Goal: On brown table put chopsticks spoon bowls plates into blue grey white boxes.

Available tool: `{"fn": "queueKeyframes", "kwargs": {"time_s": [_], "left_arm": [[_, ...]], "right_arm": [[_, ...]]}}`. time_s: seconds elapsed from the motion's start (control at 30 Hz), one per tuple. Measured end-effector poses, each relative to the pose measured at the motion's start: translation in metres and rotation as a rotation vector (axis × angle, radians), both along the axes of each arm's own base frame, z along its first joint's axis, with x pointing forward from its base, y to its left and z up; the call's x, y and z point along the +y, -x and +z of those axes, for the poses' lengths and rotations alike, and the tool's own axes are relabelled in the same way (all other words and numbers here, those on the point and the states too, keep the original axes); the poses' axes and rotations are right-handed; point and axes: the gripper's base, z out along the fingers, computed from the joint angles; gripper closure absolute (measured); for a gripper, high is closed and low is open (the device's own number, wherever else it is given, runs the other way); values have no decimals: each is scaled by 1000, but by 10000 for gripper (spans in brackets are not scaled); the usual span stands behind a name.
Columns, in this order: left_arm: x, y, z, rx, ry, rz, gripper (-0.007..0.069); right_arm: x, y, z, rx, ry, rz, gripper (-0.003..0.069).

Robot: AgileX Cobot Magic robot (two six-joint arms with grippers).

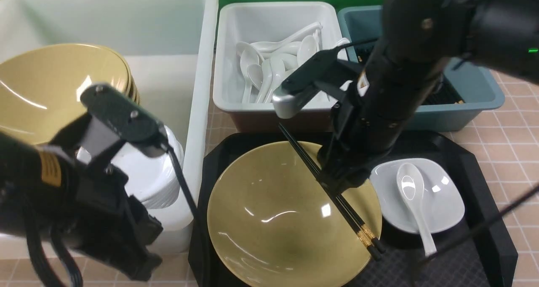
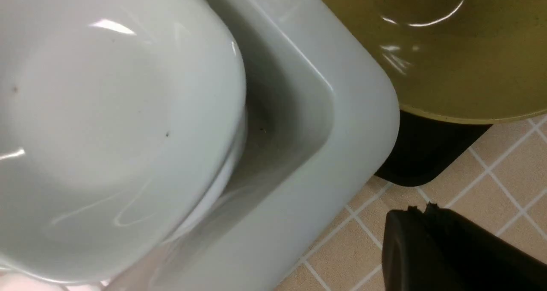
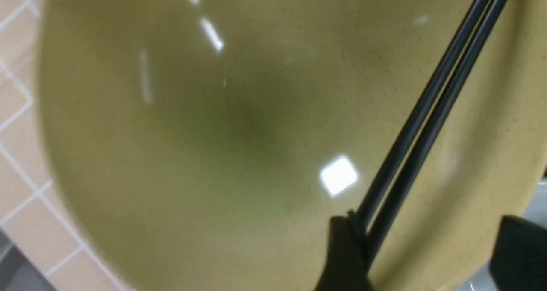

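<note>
A yellow bowl (image 1: 278, 219) sits on the black tray (image 1: 476, 245), and a pair of black chopsticks (image 1: 358, 226) lies across its right side. My right gripper (image 1: 337, 186) hangs open over the bowl's right rim. In the right wrist view (image 3: 427, 257) one finger touches the chopsticks (image 3: 431, 111) and the other stands well apart. A white plate (image 1: 442, 198) beside the bowl holds a white spoon (image 1: 412, 194). My left gripper (image 2: 421, 207) is shut and empty above the table, by the white tub's near corner (image 2: 342, 154).
The white tub (image 1: 202, 89) holds stacked yellow bowls (image 1: 50, 89) and stacked white plates (image 1: 156, 181). The grey bin (image 1: 227, 97) holds several spoons (image 1: 269, 63). The blue bin (image 1: 480, 89) stands behind my right arm. The tiled brown table (image 1: 513, 127) shows on the right.
</note>
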Motion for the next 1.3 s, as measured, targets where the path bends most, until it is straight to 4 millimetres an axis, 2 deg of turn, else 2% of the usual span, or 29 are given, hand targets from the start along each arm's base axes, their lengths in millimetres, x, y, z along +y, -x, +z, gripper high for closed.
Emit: {"fn": "queueKeyframes", "kwargs": {"time_s": [0.1,0.2,0.37,0.47,0.57,0.77,0.8,0.93,1.07,1.13,1.17,1.2,1.3], "left_arm": [[1,3,-9,6,11,9,623],[2,4,-16,20,6,11,623],[1,4,-17,13,10,13,623],[1,3,-17,2,17,14,623],[1,3,-17,0,18,15,623],[1,3,-17,-4,20,15,623],[1,3,-17,-4,20,15,623],[0,1,-16,-25,34,19,623],[-7,-9,-11,-114,133,51,623],[-11,-13,-9,-143,171,65,623],[-18,-25,-9,-182,240,97,623],[-19,-26,-9,-186,247,100,623],[-38,-58,-3,-224,316,131,623]], "right_arm": [[6,-8,-10,17,10,-21,108],[10,-14,-18,26,17,-36,97],[15,-20,-33,43,29,-44,106],[16,-22,-40,53,40,-47,142],[17,-24,-44,59,47,-49,201],[18,-25,-45,59,50,-50,464],[18,-25,-44,56,48,-52,498],[19,-27,-31,26,23,-57,500],[14,-30,3,-72,-33,-68,500],[10,-33,13,-107,-45,-78,500],[0,-41,27,-169,-58,-100,500],[-2,-43,30,-184,-59,-107,500],[-30,-70,43,-309,-86,-191,500]]}}
